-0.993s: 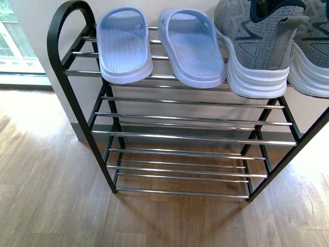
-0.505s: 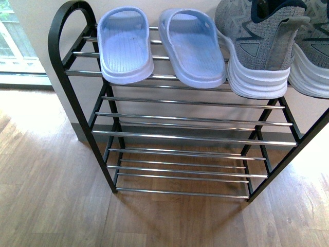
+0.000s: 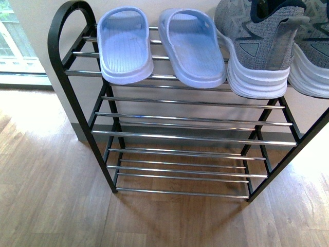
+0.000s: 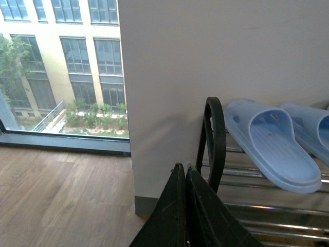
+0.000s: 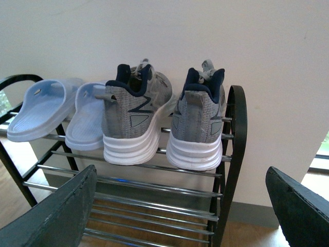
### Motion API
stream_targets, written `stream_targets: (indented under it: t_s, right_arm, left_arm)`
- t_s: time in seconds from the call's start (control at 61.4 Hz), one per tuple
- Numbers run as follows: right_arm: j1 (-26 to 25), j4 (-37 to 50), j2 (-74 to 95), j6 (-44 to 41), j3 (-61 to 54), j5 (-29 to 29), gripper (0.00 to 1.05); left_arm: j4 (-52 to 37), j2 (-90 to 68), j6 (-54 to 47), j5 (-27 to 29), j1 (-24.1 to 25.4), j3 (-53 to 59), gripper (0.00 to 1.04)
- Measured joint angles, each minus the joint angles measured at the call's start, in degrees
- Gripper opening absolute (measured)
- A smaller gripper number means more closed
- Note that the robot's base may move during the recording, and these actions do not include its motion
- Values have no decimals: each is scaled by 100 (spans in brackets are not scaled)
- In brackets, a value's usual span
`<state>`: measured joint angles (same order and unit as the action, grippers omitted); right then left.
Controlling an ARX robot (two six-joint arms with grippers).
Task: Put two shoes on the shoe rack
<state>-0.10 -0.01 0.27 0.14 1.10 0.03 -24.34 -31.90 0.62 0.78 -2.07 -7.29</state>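
Two grey knit sneakers with navy collars and white soles stand side by side, heels outward, on the top tier of the shoe rack (image 5: 226, 170): one (image 5: 134, 121) next to the slippers, the other (image 5: 198, 126) by the rack's end post. In the front view both show at the top right, one (image 3: 257, 46) and the other (image 3: 313, 56), on the black-framed rack (image 3: 190, 136). My right gripper (image 5: 182, 206) is open and empty, held back from the rack below the sneakers. My left gripper (image 4: 185, 170) is shut and empty, near the rack's other end post (image 4: 213, 139).
Two light blue slippers (image 3: 125, 43) (image 3: 191, 46) lie on the top tier left of the sneakers. The lower tiers are bare chrome bars. A white wall stands behind the rack, a floor-level window (image 4: 61, 67) to its left, wooden floor (image 3: 51, 195) in front.
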Motion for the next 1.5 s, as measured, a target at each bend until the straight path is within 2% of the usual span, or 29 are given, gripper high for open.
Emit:
stream_targets:
  t_s: [0.098, 0.586, 1.074, 1.188, 1.497]
  right_arm:
    - [0, 0, 0, 0, 0, 0, 95]
    - [0, 0, 0, 0, 0, 0, 95]
    - [0, 0, 0, 0, 0, 0, 95]
    - [0, 0, 0, 0, 0, 0, 95]
    - [0, 0, 0, 0, 0, -2, 95]
  left_arm:
    - [98, 234, 2, -26, 175, 120, 1]
    - [669, 1394, 0, -63, 181, 651, 1]
    - [1401, 2159, -2, -76, 184, 654, 1]
    - [2371, 2975, -4, -76, 186, 654, 1]
    - [2435, 3095, -4, -76, 192, 654, 1]
